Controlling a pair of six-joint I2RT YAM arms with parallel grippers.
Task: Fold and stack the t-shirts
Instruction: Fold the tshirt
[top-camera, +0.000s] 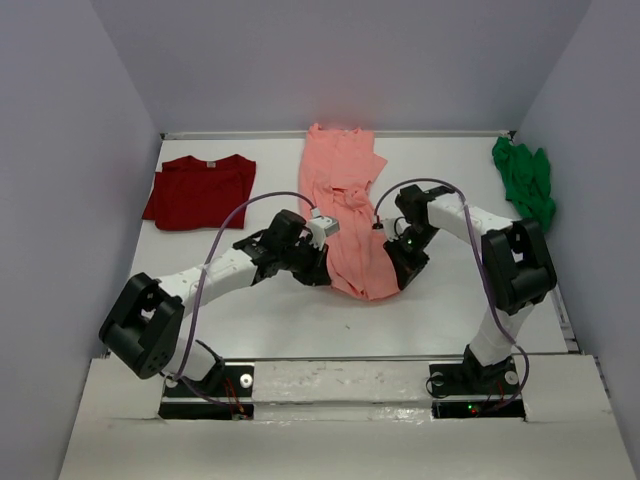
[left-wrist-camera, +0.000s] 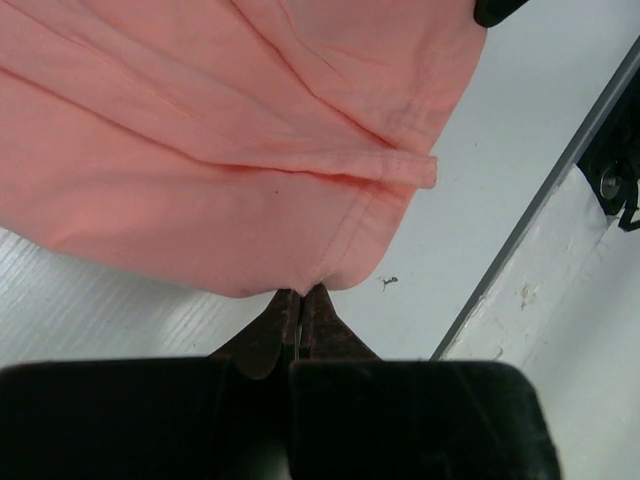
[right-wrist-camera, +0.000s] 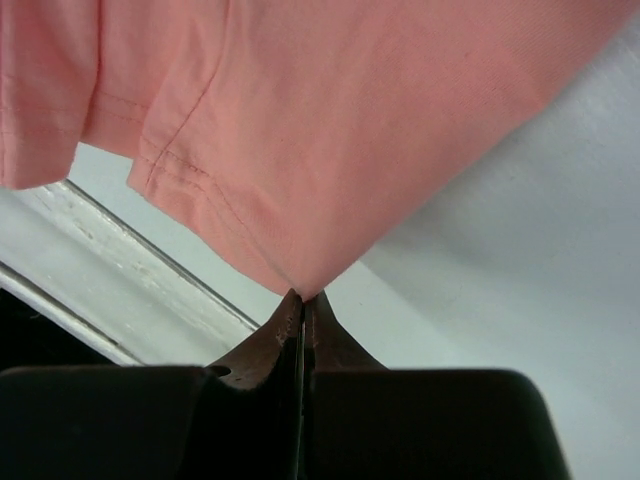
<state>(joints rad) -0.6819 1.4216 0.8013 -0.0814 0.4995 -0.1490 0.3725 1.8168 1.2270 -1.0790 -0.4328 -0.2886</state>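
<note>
The salmon-pink t-shirt (top-camera: 343, 200) lies lengthwise in the middle of the table, its near end bunched between both arms. My left gripper (top-camera: 322, 268) is shut on its near left edge; the left wrist view shows the hem (left-wrist-camera: 300, 285) pinched at the fingertips (left-wrist-camera: 318, 310). My right gripper (top-camera: 396, 262) is shut on the near right edge, with a cloth corner (right-wrist-camera: 300, 285) pinched between its fingertips (right-wrist-camera: 322, 325). The dark red t-shirt (top-camera: 198, 190) lies flat at the back left. The bright green t-shirt (top-camera: 525, 180) sits crumpled at the back right.
White walls (top-camera: 70, 180) close in the table on three sides. A grey rail (top-camera: 350, 358) runs along the near edge in front of the arm bases. A small dark speck (left-wrist-camera: 388, 283) lies on the table by the pink hem.
</note>
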